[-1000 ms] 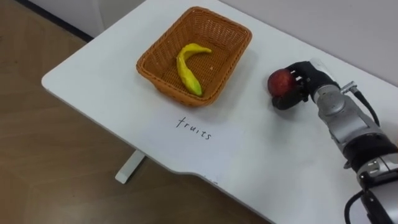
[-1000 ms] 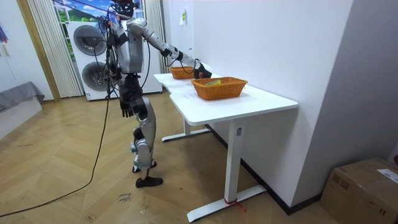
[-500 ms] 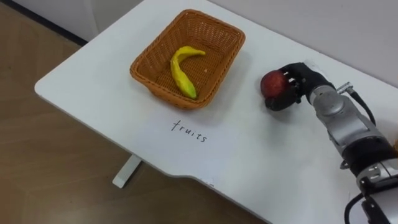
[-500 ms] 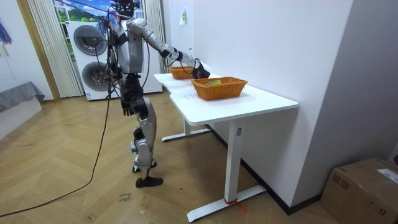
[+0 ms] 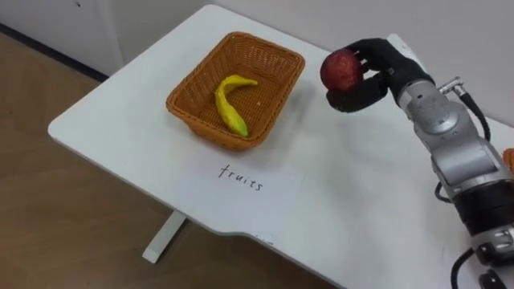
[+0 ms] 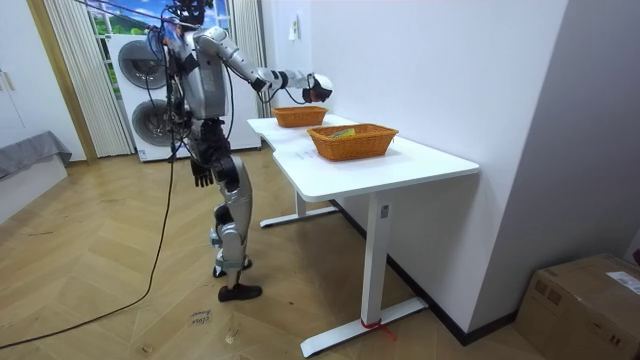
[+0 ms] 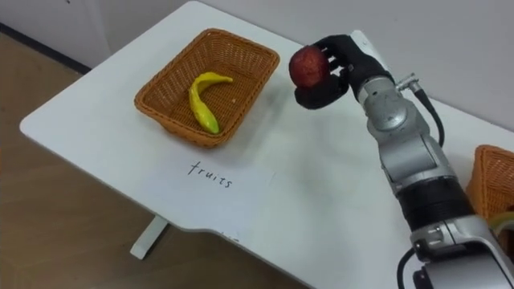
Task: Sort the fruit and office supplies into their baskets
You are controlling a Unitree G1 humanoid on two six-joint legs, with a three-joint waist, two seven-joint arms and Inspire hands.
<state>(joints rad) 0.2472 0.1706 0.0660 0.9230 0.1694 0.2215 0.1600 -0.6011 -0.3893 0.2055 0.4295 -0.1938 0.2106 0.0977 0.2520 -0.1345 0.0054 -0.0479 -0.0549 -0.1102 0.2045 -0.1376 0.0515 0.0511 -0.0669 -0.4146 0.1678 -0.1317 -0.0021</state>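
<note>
My right hand is raised above the white table, its fingers curled round a red apple. It hangs just right of the fruit basket, a woven orange one holding a yellow banana. A paper label lies on the table in front of that basket. In the room view the right hand is lifted over the far basket, and my left hand hangs by my hip.
A second orange basket sits at the table's right end. The table's front edge and left corner drop to wood floor. A wall runs behind the table. Washing machines stand behind me.
My right hand has lifted the apple off the table and carried it up and slightly left toward the fruit basket. The head camera shifted a little too.
</note>
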